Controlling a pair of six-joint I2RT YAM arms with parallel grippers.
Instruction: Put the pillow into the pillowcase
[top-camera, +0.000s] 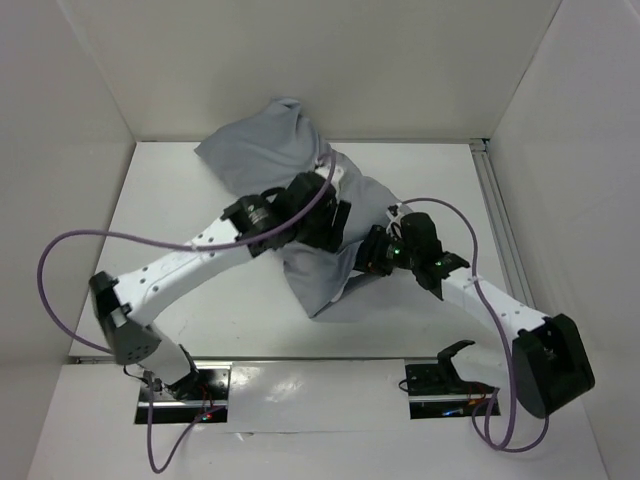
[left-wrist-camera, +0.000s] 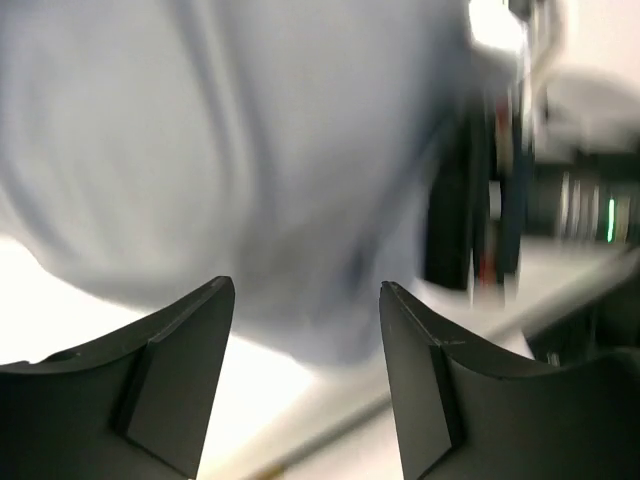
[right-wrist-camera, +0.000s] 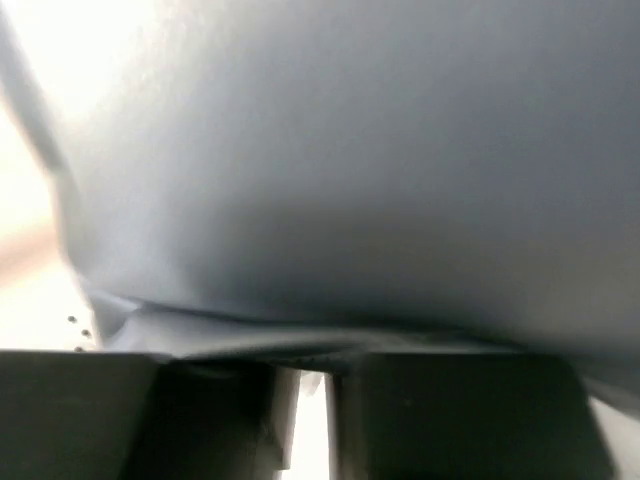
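The grey pillowcase (top-camera: 262, 140) lies bulging and wrinkled across the middle and back of the table. No white pillow shows in any view, so it is hidden. My left gripper (top-camera: 330, 226) is over the middle of the grey cloth. In the left wrist view it (left-wrist-camera: 307, 290) is open and empty, with the blurred pillowcase (left-wrist-camera: 250, 150) just beyond its tips. My right gripper (top-camera: 362, 262) is at the cloth's right edge. In the right wrist view it (right-wrist-camera: 310, 362) is nearly closed, with a fold of the pillowcase (right-wrist-camera: 350, 180) loose at its tips.
White walls (top-camera: 60, 110) enclose the table on three sides. A metal rail (top-camera: 497, 215) runs along the right side. A purple cable (top-camera: 70, 250) loops off the left arm. Both arm bases stand at the near edge.
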